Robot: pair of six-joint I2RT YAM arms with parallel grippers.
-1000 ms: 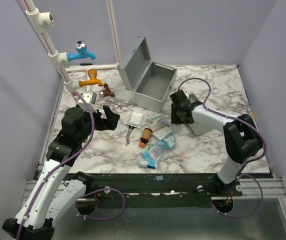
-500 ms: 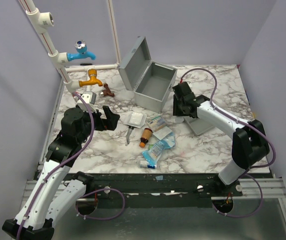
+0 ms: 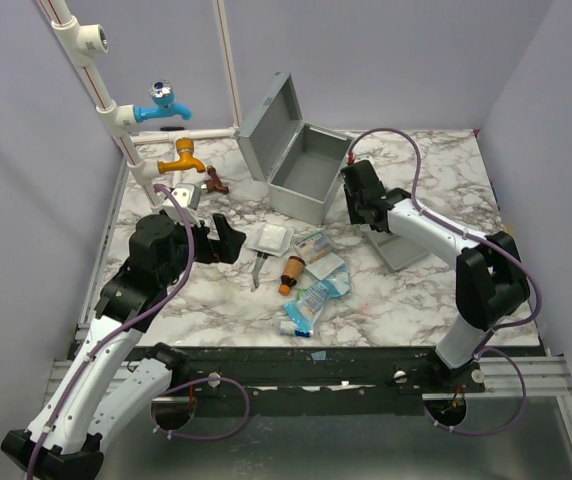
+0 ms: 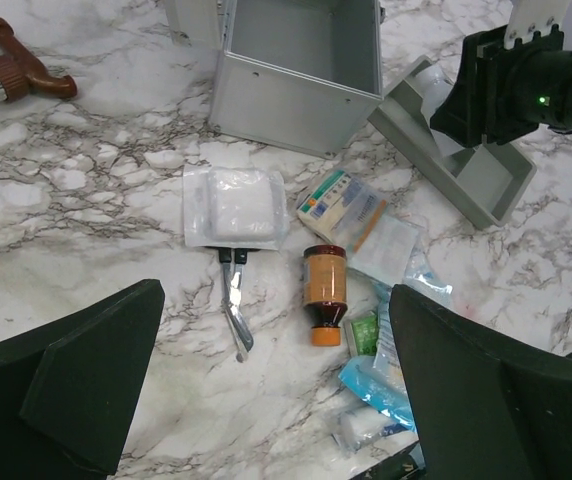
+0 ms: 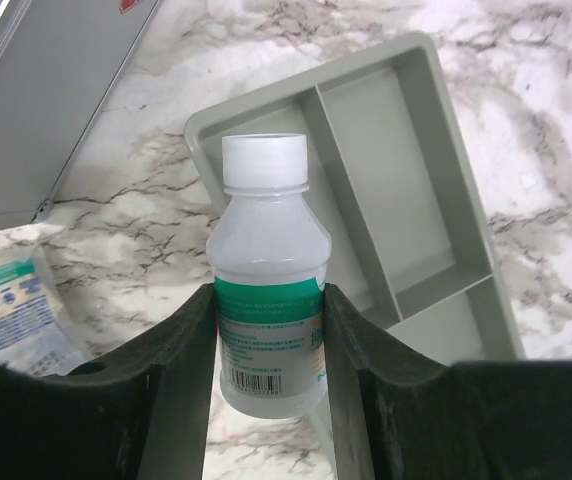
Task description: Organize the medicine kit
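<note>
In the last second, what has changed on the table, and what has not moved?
The right gripper, shut on the white bottle, moved away from the arm bases, toward the open medicine kit. The left gripper shifted only slightly and stays open. The kit, the grey tray and the loose packets lie as before.

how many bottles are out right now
2: a brown bottle lying on the table by the packets, a white bottle in the right pincer. The packets may hide more.
</note>
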